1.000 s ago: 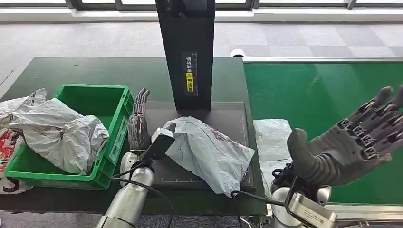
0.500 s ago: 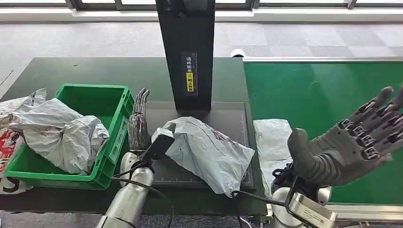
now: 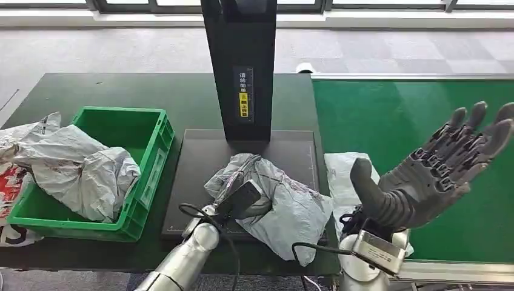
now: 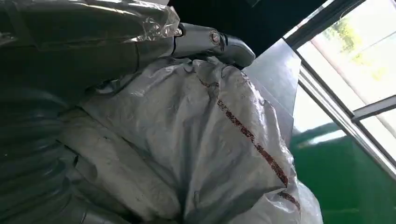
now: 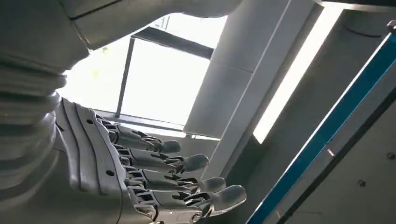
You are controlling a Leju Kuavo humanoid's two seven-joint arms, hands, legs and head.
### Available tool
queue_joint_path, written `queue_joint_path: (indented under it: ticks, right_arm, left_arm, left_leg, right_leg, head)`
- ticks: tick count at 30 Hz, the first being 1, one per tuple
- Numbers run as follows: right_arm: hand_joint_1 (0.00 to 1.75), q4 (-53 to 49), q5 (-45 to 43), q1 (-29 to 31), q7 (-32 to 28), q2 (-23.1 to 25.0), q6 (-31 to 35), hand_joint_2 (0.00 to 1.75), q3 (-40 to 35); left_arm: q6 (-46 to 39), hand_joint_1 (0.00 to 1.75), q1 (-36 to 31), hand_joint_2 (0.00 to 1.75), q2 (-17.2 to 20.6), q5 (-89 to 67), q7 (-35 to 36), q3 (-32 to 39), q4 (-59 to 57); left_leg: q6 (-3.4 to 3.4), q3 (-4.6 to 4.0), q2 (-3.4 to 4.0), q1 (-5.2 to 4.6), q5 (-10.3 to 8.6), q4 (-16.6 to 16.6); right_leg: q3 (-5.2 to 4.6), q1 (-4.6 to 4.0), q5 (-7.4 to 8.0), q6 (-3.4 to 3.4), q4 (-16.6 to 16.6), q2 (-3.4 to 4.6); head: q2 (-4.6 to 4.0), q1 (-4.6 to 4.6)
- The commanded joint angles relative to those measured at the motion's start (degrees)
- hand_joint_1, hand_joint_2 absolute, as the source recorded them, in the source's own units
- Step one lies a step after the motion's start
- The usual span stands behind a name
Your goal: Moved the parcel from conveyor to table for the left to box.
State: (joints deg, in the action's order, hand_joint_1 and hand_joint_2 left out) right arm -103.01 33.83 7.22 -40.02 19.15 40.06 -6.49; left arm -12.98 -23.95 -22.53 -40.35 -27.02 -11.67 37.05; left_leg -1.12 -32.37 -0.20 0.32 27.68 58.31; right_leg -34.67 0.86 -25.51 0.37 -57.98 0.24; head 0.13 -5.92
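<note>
Left hand (image 3: pixel 242 200) has moved onto parcel (image 3: pixel 285 200) — gripping it.

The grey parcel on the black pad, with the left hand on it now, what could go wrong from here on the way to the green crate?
The left hand grips only crumpled film of the grey parcel, so the slack bag could slip loose on lifting. The green crate already holds a bulky parcel, so this one may sit high or spill over. The black post stands close behind the parcel; a high swing could brush it.
</note>
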Motion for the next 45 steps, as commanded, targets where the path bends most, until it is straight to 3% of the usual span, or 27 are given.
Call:
queue_joint_path:
  ticks: [1,21,29,30,31,45]
  right_arm:
    - [0.00,6.3,0.0,1.1,0.0,0.9,-0.1,1.75,2.4]
    - [0.00,6.3,0.0,1.1,0.0,0.9,-0.1,1.75,2.4]
    - [0.00,7.4,0.4,1.8,0.0,0.9,-0.1,1.75,2.6]
    - [0.00,7.4,0.2,1.8,0.0,0.9,-0.1,1.75,2.7]
    - [0.00,7.4,0.3,1.6,0.0,0.9,-0.1,1.75,2.6]
    - [0.00,7.0,0.5,0.9,0.0,0.9,-0.1,1.75,2.6]
  left_arm:
    - [-3.7,0.00,-1.6,1.75,2.5,3.5,1.4,-9.3,-7.4]
    - [-3.7,0.00,-1.6,1.75,2.5,3.5,1.4,-9.3,-7.4]
    - [-8.1,0.00,-4.1,1.75,2.5,9.7,2.2,-17.1,-12.4]
    - [-9.4,0.12,-4.4,1.75,2.5,9.3,3.1,-18.2,-13.0]
    - [-9.8,1.75,-4.5,1.75,2.5,9.3,3.4,-18.8,-13.1]
    - [-13.0,1.75,-5.6,1.75,2.5,8.5,5.9,-21.8,-14.6]
  left_leg:
    - [0.01,0.24,0.06,0.01,-0.02,-0.2]
    - [0.03,0.19,0.05,0.01,-0.02,-0.1]
    - [0.04,0.26,0.04,0.01,-0.07,-0.2]
    - [0.03,0.26,0.04,0.02,-0.07,-0.2]
    - [0.03,0.21,0.01,0.01,-0.05,-0.2]
    - [0.03,0.26,0.06,0.02,-0.03,-0.2]
  right_leg:
    - [0.22,-0.03,0.04,-0.04,0.2,0.03]
    - [0.19,0.00,0.02,-0.04,0.1,0.01]
    - [0.27,-0.01,0.07,-0.06,0.2,-0.02]
    - [0.27,-0.02,0.07,-0.06,0.2,-0.01]
    - [0.24,-0.01,0.05,-0.05,0.2,-0.03]
    - [0.27,-0.01,0.04,-0.05,0.2,0.01]
  head:
    - [0.00,0.00]
    - [0.00,0.00]
    - [0.00,0.00]
    - [0.00,0.00]
    - [0.00,0.00]
    - [0.00,0.00]
